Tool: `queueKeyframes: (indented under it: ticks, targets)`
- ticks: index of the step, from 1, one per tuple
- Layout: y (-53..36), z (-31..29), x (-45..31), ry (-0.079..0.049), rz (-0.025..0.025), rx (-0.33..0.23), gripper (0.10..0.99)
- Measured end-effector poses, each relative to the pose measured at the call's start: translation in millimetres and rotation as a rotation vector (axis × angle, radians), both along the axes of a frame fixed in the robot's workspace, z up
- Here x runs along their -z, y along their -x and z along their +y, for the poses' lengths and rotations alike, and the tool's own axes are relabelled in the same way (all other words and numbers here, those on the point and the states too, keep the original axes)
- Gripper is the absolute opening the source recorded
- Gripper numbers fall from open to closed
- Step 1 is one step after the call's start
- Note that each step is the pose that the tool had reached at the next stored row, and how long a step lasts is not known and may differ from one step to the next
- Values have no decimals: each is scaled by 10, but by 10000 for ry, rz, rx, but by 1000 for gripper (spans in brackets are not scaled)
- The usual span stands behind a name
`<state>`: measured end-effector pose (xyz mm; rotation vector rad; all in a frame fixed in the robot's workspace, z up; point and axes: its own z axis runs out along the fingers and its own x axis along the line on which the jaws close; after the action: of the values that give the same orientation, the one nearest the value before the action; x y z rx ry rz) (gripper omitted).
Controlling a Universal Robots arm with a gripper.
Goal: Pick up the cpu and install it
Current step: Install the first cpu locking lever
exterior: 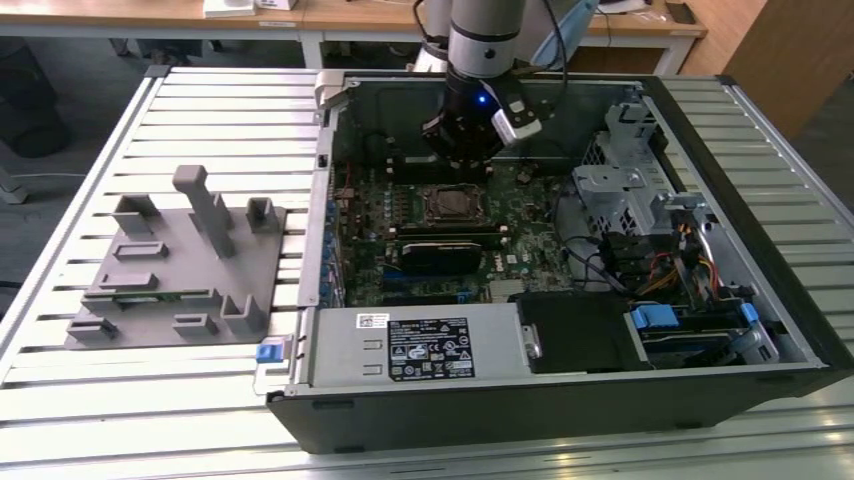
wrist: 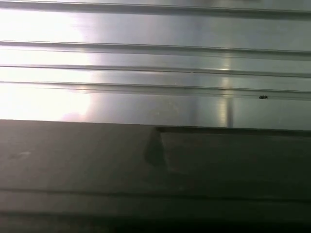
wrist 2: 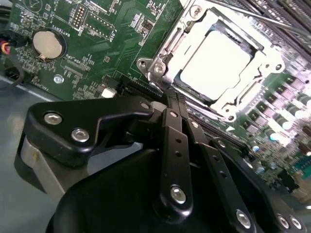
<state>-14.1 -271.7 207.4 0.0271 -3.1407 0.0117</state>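
Since the cpu [wrist 2: 217,62] already sits in its socket frame [wrist 2: 163,53], your installation looks largely done. Your gripper [wrist 2: 176,97] hangs beside it, fingers together, holding nothing.

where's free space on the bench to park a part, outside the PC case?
Free: the ribbed aluminium table between the grey plastic fixture block plate and the open black computer case, on the exterior view's left, plus the strip in front of the plate. Crowded: inside the case, where the black gripper hangs over the green motherboard near the shiny square cpu in its socket.
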Motion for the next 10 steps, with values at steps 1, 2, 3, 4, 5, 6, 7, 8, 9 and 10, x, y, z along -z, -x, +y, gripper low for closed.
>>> queueKeyframes:
  ticks: [1, 2, 3, 4, 5, 6, 7, 8, 9, 10]
  targets:
    - [0, 0, -23, -1, 0, 1, 122]
    - [0, 0, -43, -1, 0, 0, 122]
    - [0, 0, -55, 1, 1, 0, 122]
    - [0, 0, -58, 1, 1, -1, 122]
    - [0, -1, -57, -1, -1, -1, 122]
    - [-1, -5, -58, 1, 2, -3, 122]
    - [0, -13, -59, 2, 3, -2, 122]
    - [0, -21, -58, 2, 3, 0, 122]
    - [0, -29, -58, 1, 3, -1, 122]
    - [0, -33, -58, 1, 4, -1, 122]
